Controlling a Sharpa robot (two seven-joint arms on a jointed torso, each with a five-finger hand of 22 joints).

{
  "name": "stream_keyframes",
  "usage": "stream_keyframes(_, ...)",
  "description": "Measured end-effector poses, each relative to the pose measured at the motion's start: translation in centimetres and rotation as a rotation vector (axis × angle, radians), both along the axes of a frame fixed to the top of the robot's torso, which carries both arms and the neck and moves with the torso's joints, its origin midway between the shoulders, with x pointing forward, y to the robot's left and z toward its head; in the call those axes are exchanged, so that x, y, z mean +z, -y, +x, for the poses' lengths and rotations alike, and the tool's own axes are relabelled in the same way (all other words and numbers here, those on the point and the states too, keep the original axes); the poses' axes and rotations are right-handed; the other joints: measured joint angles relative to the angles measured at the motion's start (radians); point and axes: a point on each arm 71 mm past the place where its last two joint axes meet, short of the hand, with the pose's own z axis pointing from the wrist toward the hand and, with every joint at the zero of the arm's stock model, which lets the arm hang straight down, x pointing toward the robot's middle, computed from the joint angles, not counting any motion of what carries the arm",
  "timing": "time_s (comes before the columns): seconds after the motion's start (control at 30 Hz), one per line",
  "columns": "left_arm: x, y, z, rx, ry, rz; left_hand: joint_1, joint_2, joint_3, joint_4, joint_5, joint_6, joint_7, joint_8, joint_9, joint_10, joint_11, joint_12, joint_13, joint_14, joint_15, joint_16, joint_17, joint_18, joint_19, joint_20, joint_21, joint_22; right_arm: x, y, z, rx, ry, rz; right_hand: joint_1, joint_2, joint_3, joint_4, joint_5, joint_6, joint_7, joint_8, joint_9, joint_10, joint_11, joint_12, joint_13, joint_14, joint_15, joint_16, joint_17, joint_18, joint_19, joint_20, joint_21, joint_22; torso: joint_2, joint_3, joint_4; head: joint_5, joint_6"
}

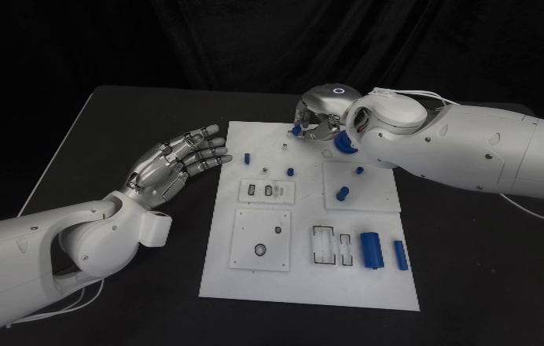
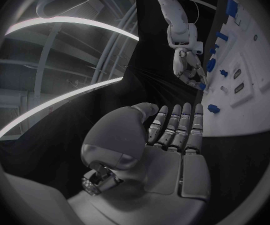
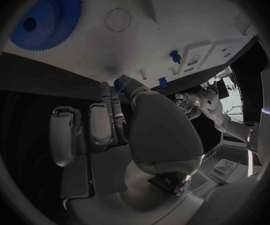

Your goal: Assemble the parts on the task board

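The white task board (image 1: 261, 283) lies in the middle of the black table. My right hand (image 1: 322, 119) is over the board's far edge and pinches a small blue part (image 1: 297, 130) at its fingertips; the same part (image 3: 118, 83) shows between thumb and fingers in the right wrist view. A blue gear (image 1: 346, 146) lies right beside that hand, partly hidden by the wrist, and looms large as the gear (image 3: 44, 17) in the right wrist view. My left hand (image 1: 181, 162) hovers just left of the board, fingers spread, holding nothing.
Small blue pegs (image 1: 245, 158) (image 1: 289, 171) (image 1: 359, 171) stand on the board's middle. A blue cylinder (image 1: 341, 194) lies on the right plate. Two bigger blue cylinders (image 1: 371, 250) (image 1: 399, 254) lie near the board's front right, beside slotted recesses (image 1: 326, 245).
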Motion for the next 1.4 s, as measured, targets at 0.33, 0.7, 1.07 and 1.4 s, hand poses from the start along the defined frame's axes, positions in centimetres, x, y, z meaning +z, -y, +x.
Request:
stream_keyframes(0.33,-0.1,-0.2,0.0,0.006,-0.005,-0.003,0.000,0.000,0.000,0.000,0.000,0.000,0.000,0.000,0.000,0.000,0.000,0.004,0.000,0.004,0.004,0.000,0.000,0.000,0.004,0.004,0.000,0.000,0.0,-0.2,0.0,0.000,-0.003,0.006,0.000,0.000,0.002,0.002,0.000,0.000,0.000,0.000,0.006,0.004,0.004,0.000,0.000,0.000,0.000,0.000,0.001,0.000,0.000,0.000,0.000,0.000,-0.001,-0.0002,-0.0005,0.002,-0.005)
stream_keyframes(0.7,-0.1,-0.3,0.0,0.011,-0.011,-0.008,0.000,0.000,0.000,0.000,0.000,0.000,0.000,0.000,0.000,0.000,0.000,0.004,0.000,0.004,0.004,0.000,0.000,0.000,0.000,0.007,0.000,0.000,-0.1,-0.5,0.1,0.001,-0.006,0.007,-0.008,0.000,-0.001,0.004,-0.001,-0.002,0.002,-0.002,0.072,0.004,0.004,-0.004,0.000,0.000,0.000,0.000,-0.001,0.000,0.000,0.000,-0.001,0.000,-0.001,-0.0001,-0.0001,-0.005,-0.015)
stream_keyframes(1.07,-0.1,-0.4,-0.1,0.015,-0.013,-0.009,0.000,0.000,0.000,0.000,0.000,0.000,0.000,0.000,0.000,0.000,0.000,0.004,0.000,0.004,0.004,0.000,0.000,0.000,0.000,0.007,0.000,0.000,-0.2,-0.9,0.1,0.004,-0.007,0.008,-0.010,0.002,-0.004,0.007,-0.005,-0.006,0.002,-0.005,0.086,0.004,0.004,-0.009,0.000,0.000,0.000,0.000,-0.002,0.000,0.000,0.000,-0.004,0.000,0.000,0.0000,-0.0005,-0.007,-0.021)
stream_keyframes(1.4,-0.1,-0.4,-0.1,0.016,-0.015,-0.011,0.000,0.000,0.002,-0.002,0.000,0.000,0.000,0.000,0.000,0.000,0.000,0.004,0.000,0.004,0.004,0.000,0.000,0.000,0.000,0.007,0.000,0.000,-0.2,-1.3,0.2,0.006,-0.008,0.006,-0.013,0.006,-0.001,0.010,-0.005,-0.024,0.006,-0.013,0.099,0.001,0.006,-0.018,0.000,0.000,0.000,-0.007,-0.007,0.000,0.000,0.000,-0.004,0.000,0.000,0.0002,-0.0006,-0.009,-0.024)
